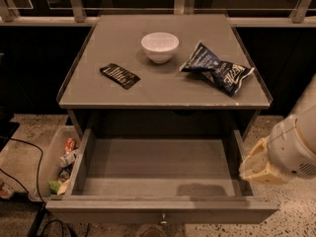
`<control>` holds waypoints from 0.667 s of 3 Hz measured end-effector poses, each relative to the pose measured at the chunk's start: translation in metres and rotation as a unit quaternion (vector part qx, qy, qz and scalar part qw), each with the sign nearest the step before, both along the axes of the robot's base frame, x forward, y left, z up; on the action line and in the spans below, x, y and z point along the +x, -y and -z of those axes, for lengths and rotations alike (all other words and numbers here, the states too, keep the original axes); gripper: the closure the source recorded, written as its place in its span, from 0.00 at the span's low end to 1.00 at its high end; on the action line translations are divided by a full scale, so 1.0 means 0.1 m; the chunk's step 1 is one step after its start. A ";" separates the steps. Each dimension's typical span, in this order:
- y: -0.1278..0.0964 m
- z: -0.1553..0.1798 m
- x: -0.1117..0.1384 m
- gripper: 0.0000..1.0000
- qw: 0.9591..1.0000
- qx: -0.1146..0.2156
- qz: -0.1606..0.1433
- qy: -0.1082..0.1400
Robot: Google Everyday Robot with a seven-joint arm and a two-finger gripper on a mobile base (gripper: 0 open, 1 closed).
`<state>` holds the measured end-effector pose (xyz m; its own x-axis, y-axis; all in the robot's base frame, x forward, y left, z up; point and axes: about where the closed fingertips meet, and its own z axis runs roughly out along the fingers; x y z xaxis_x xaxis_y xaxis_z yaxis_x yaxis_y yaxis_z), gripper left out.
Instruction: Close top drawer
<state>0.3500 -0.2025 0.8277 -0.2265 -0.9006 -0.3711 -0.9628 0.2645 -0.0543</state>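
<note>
The top drawer (158, 163) of the grey cabinet is pulled wide open toward me, and its plain grey inside is empty. Its flat front panel (123, 213) runs along the bottom of the view, with the small round knob (161, 220) at its middle. My gripper (253, 166) is at the right, just outside the drawer's right side wall, near its front corner and about level with the rim. Its pale fingers are together and hold nothing. The two lower drawers are hidden under the open one.
On the cabinet top (163, 93) stand a white bowl (160, 46), a blue chip bag (217, 70) and a flat black packet (120, 75). A clear bin (47, 169) with snack packs stands on the floor to the left, beside a black cable (29, 154).
</note>
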 end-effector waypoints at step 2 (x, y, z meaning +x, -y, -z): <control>-0.15 0.82 -0.52 1.00 0.997 0.075 0.011 0.011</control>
<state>0.2977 -0.1870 0.7461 -0.2365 -0.8292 -0.5065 -0.9557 0.2927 -0.0328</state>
